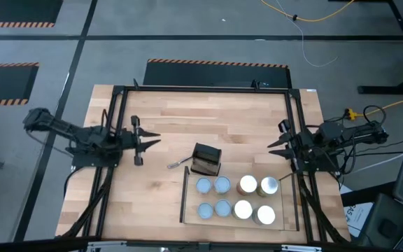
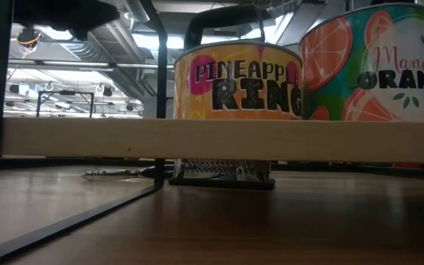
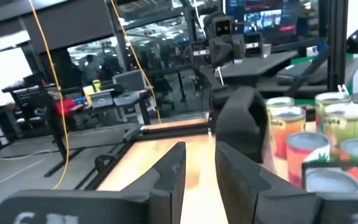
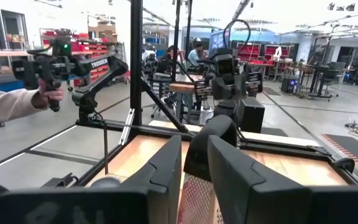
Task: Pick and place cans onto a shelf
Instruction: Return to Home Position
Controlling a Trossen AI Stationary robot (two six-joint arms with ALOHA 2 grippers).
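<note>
On the light-wood table [image 1: 208, 119], eight round-topped tins [image 1: 222, 185] fill the black-framed shelf [image 1: 289, 206]; the right end effector [image 1: 275, 145], fingers apart like the left end effector [image 1: 152, 140], could clip its rail.

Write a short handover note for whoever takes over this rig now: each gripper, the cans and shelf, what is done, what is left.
Left gripper: open, empty, over the table's left side.
Right gripper: open, empty, over the right side, clear of the shelf.
Cans: all eight stand on the shelf, two rows of four.
Done: every can placed.
Left: only parking both arms at home.
</note>
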